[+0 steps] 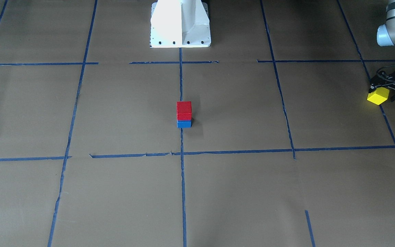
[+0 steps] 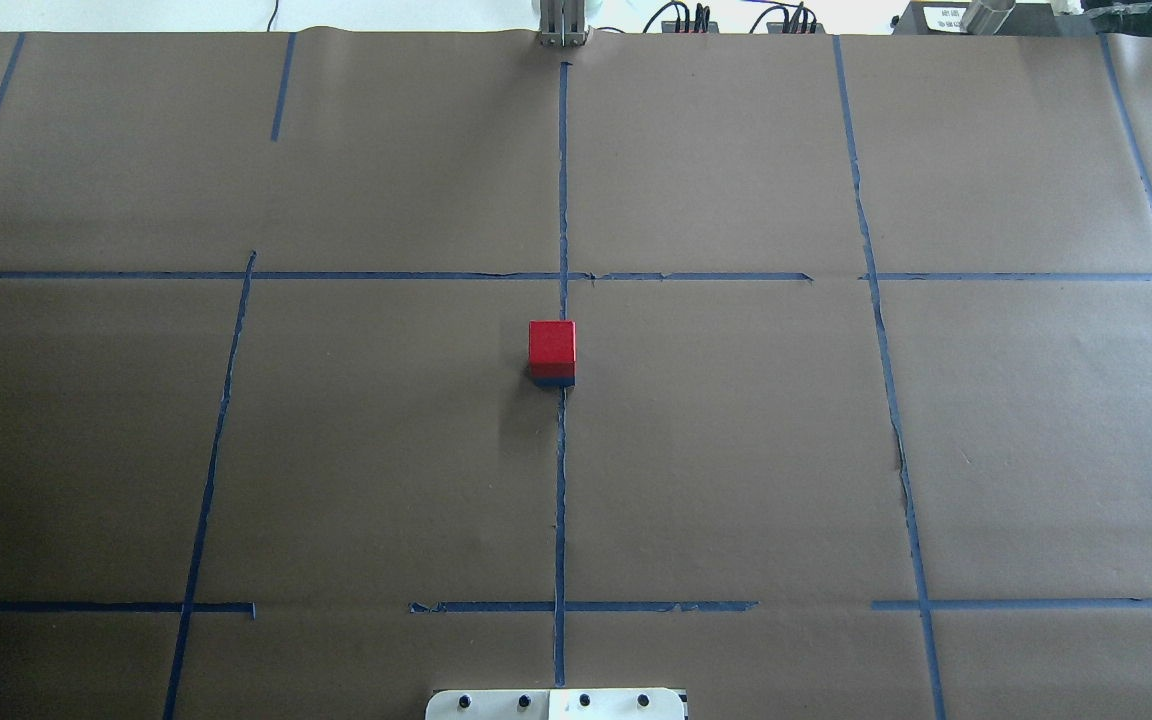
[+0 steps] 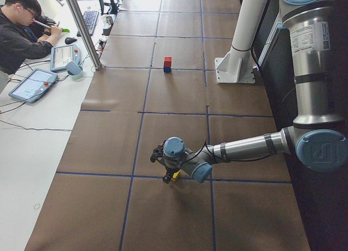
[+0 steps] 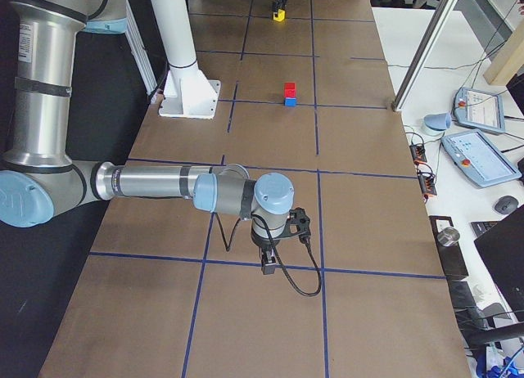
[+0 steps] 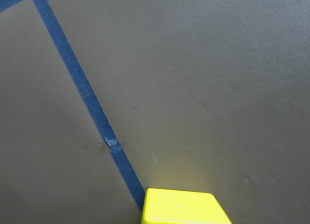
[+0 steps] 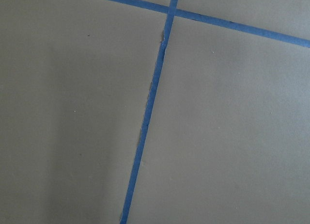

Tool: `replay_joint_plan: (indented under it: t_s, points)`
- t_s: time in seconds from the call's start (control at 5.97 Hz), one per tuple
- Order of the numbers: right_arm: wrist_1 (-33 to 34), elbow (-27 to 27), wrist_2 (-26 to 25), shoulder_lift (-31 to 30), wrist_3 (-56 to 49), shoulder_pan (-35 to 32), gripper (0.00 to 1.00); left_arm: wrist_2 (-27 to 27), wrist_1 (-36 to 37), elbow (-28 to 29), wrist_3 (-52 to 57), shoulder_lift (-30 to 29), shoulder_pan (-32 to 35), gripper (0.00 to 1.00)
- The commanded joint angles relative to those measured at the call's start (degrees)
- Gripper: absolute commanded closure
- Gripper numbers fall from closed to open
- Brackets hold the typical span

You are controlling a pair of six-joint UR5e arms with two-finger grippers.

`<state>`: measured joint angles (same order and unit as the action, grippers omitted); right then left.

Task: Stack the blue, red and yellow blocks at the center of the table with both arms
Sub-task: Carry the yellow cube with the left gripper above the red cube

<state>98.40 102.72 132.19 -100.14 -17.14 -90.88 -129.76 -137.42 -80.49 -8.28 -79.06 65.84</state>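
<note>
Brown paper is covering the table, and strips of blue tape are dividing it into a grid of large squares. At the centre of the table, on the middle tape line in front of the robot's white base, the red block is sitting squarely on top of the blue block. The yellow block is lying well apart from that pair, far out on the robot's left side near a tape line. The left gripper is reaching down over it, its black fingers still apart on opposite sides of the yellow block and closing around it; whether the block is resting on the paper or hanging just above it cannot be told. The right gripper is pointing down at the paper far out on the opposite side, next to a tape crossing and with no block near it, and whether its fingers are spread or together cannot be told.
</note>
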Motion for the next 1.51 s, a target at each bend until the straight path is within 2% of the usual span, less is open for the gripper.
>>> replay_joint_plan:
  t_s: [0.0, 0.17, 0.34, 0.5, 0.67, 0.84, 1.01, 1.17, 1.34]
  points:
    - [0.04, -0.06, 0.0, -0.05, 0.0, 0.0, 0.0, -0.14, 0.22, -0.45, -0.77, -0.39, -0.01, 0.89]
    - [0.04, 0.03, 0.0, -0.05, 0.0, 0.0, 0.0, -1.19, 0.48, -1.67, -0.86, -0.39, -0.01, 0.93]
    - [0.04, 0.03, 0.0, 0.04, 0.09, 0.0, 0.0, -3.2, 3.79, -6.56, -3.47, -0.57, -0.01, 0.94]
    - [0.04, 0.11, 0.09, 0.04, 0.09, 0.0, 0.0, -3.05, 15.48, -15.92, -4.28, -1.44, -0.18, 0.95]
    - [0.04, 0.11, 0.0, 0.04, 0.09, 0.0, 0.0, -2.35, 31.09, -24.8, -5.5, -7.02, -0.18, 0.95]
    - [0.04, 0.38, 0.09, 0.04, 0.18, 0.0, 0.0, -0.17, 44.47, -29.15, -12.22, -17.78, -0.97, 0.95]
    - [0.04, 0.47, 0.09, 0.04, 0.18, 0.0, 0.0, 0.12, 53.91, -29.37, -21.68, -29.46, -5.85, 0.95]
    - [0.04, 0.47, 0.09, 0.04, 0.18, 0.0, 0.0, 5.17, 60.1, -28.76, -34.91, -39.49, -14.16, 0.95]
    - [0.04, 0.38, 0.09, 0.04, 0.18, 0.0, 0.0, 10.26, 61.03, -24.84, -48.71, -49.42, -22.95, 0.96]
